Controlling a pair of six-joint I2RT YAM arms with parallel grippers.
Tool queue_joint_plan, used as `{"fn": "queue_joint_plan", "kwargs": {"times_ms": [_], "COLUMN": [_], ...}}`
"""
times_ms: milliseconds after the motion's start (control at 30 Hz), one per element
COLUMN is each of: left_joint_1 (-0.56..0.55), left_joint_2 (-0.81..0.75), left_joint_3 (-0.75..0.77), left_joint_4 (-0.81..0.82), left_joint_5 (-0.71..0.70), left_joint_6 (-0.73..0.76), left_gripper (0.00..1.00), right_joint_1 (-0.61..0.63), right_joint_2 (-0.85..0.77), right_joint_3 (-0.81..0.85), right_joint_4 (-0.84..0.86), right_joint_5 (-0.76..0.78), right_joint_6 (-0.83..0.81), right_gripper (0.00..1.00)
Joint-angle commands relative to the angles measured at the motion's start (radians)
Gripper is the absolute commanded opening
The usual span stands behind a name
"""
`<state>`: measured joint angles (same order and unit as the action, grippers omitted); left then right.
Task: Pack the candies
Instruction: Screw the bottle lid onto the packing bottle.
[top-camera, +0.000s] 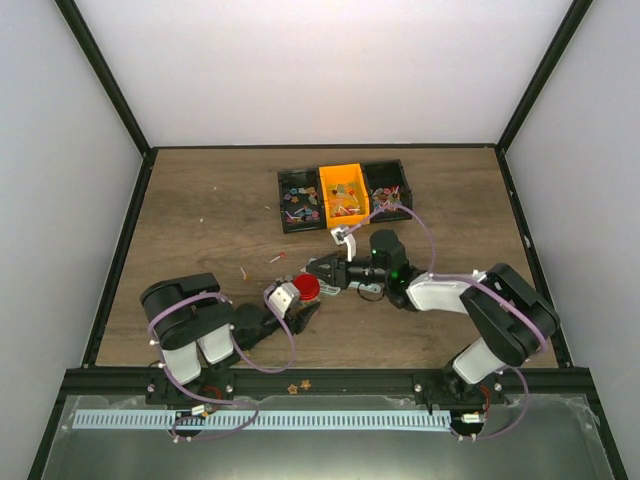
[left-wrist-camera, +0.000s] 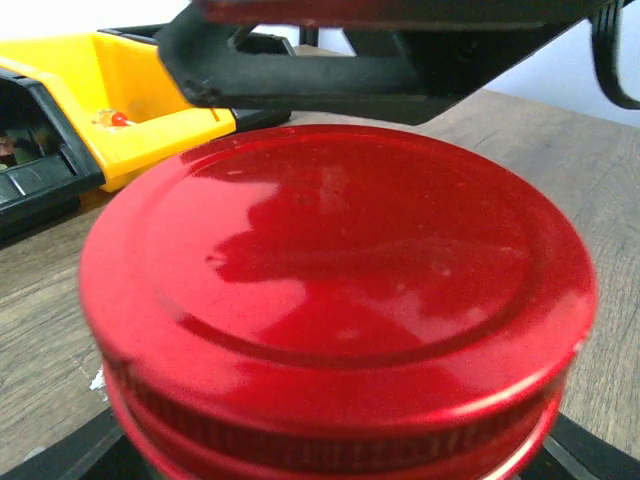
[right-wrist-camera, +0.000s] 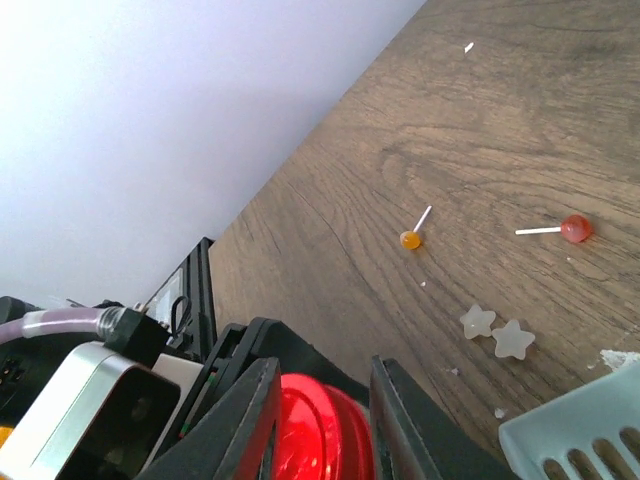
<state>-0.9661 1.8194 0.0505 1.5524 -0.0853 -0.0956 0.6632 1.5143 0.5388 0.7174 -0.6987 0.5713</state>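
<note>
Left fingers (left-wrist-camera: 50, 460) clamp red round metal lid (left-wrist-camera: 340, 290); right fingers (right-wrist-camera: 240, 420) spread.
Tiny mixed-colour wrapped candies (top-camera: 345, 205) lie well apart in plastic trays (top-camera: 343, 168); axes unreadable.

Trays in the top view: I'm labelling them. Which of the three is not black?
The middle tray, which is bright orange. The left tray and the right tray on either side of it are both black.

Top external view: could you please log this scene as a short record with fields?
left gripper: holding the red-lidded jar
right gripper: open, just above the lid
candies: mostly in the bins at the far side
loose lollipop: lying on the table
jar lid: on
</note>
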Motion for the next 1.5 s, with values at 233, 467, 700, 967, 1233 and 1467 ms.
{"fn": "queue_joint_plan", "kwargs": {"times_ms": [233, 467, 700, 967, 1233, 1467], "left_joint_1": [0.006, 0.006, 0.008, 0.008, 0.02, 0.023], "left_joint_2": [0.09, 0.106, 0.091, 0.105, 0.117, 0.12], "left_joint_3": [-0.141, -0.132, -0.131, -0.12, -0.109, -0.104], "left_joint_4": [0.221, 0.221, 0.22, 0.221, 0.22, 0.221], "left_joint_5": [0.031, 0.029, 0.019, 0.002, -0.001, 0.009], "left_joint_6": [-0.048, -0.049, -0.045, -0.056, -0.066, -0.075], "left_gripper": [0.68, 0.68, 0.68, 0.68, 0.68, 0.68], "right_joint_1": [-0.004, -0.004, 0.008, 0.038, 0.077, 0.093], "right_joint_2": [0.137, 0.12, 0.11, 0.111, 0.091, 0.03], "right_joint_3": [0.082, 0.054, 0.029, -0.035, -0.11, -0.18], "right_joint_4": [0.017, 0.051, 0.033, 0.05, 0.126, 0.141], "right_joint_5": [-0.097, -0.143, -0.191, -0.198, -0.197, -0.17], "right_joint_6": [-0.014, 0.007, 0.004, 0.009, 0.052, 0.061], "right_gripper": [0.23, 0.15, 0.03, 0.01, 0.01, 0.01]}}
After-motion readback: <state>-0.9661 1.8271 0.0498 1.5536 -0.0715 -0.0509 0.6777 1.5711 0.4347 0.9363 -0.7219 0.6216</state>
